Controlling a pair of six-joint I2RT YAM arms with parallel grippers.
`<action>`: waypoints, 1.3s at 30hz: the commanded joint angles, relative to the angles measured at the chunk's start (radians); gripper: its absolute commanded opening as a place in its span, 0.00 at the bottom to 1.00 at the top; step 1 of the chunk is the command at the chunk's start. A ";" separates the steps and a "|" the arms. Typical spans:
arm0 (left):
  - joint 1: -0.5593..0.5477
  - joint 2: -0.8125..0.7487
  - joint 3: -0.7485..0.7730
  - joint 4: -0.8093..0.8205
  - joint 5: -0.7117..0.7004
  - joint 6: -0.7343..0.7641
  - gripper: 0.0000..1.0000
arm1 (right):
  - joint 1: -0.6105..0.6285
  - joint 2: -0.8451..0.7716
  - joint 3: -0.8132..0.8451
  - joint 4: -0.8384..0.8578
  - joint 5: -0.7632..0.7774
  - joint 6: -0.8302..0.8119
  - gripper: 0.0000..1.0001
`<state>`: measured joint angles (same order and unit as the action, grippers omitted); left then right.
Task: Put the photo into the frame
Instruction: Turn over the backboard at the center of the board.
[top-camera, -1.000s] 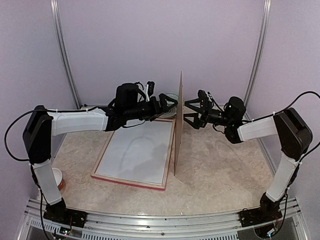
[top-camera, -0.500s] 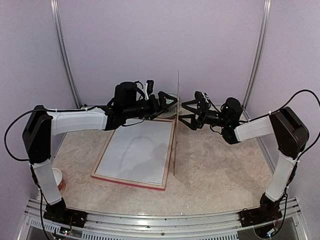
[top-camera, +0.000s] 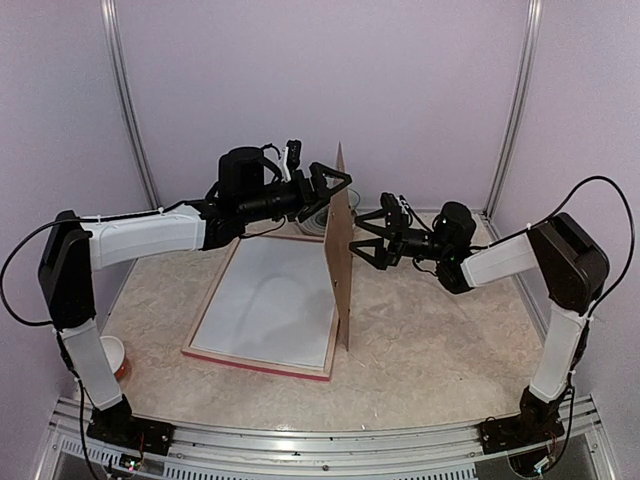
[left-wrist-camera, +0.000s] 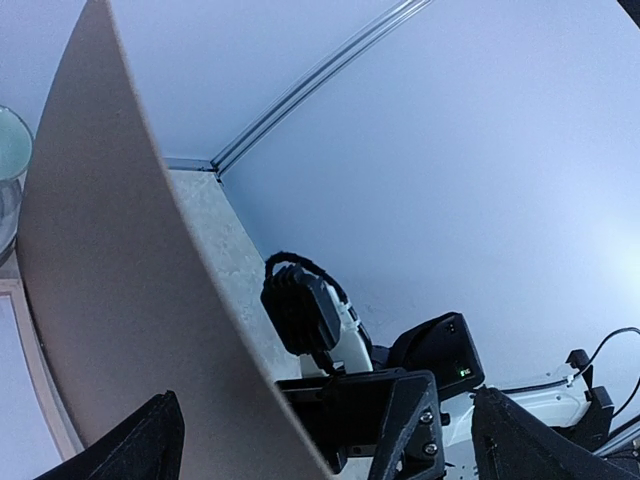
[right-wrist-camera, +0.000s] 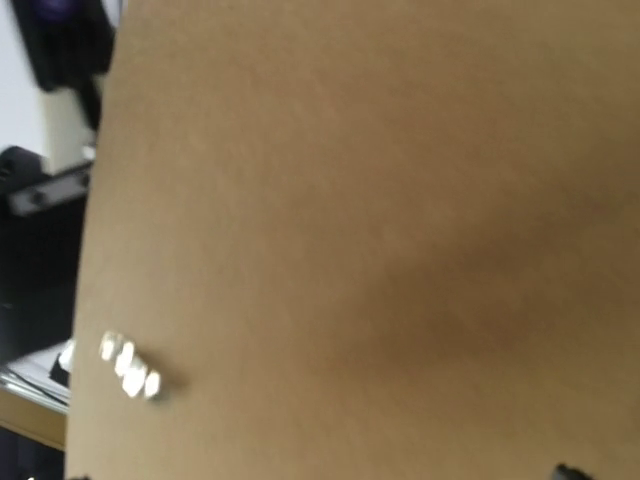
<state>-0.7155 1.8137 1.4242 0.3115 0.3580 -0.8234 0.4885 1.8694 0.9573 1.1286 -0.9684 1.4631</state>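
Observation:
The frame (top-camera: 262, 362) lies flat on the table, pale wood rails up and a pink-red edge at the front. A white sheet (top-camera: 272, 305) fills it. The photo does not show. A brown hardboard backing (top-camera: 339, 262) stands on its long edge along the frame's right rail, its top leaning left over the frame. My left gripper (top-camera: 337, 190) is open at the board's upper far corner. In the left wrist view the board (left-wrist-camera: 110, 300) passes between the spread fingers (left-wrist-camera: 150, 445). My right gripper (top-camera: 364, 241) is open, its tips against the board's right face, which fills the right wrist view (right-wrist-camera: 380, 220).
A clear glass dish (top-camera: 318, 216) sits behind the frame, close under the left gripper. An orange-and-white cup (top-camera: 116, 357) stands by the left arm's base. Shiny metal tabs (right-wrist-camera: 128, 366) glint on the board. Lilac walls enclose the table on three sides.
The board's top has swung left, from leaning right to leaning over the frame. The right gripper has followed it leftward. The left gripper has risen and drawn back a little.

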 joint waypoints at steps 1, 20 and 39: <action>0.009 -0.019 0.052 -0.043 0.019 0.028 0.99 | 0.022 0.044 -0.008 0.016 -0.012 -0.022 0.99; 0.073 -0.078 -0.047 -0.137 0.019 0.056 0.96 | 0.032 0.168 -0.111 -0.067 -0.011 -0.151 0.99; 0.133 -0.128 -0.141 -0.138 0.043 0.055 0.79 | 0.032 0.183 -0.111 -0.416 0.080 -0.415 0.99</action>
<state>-0.5938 1.7203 1.3109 0.1535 0.3695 -0.7795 0.5053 2.0518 0.8352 0.8009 -0.9207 1.1263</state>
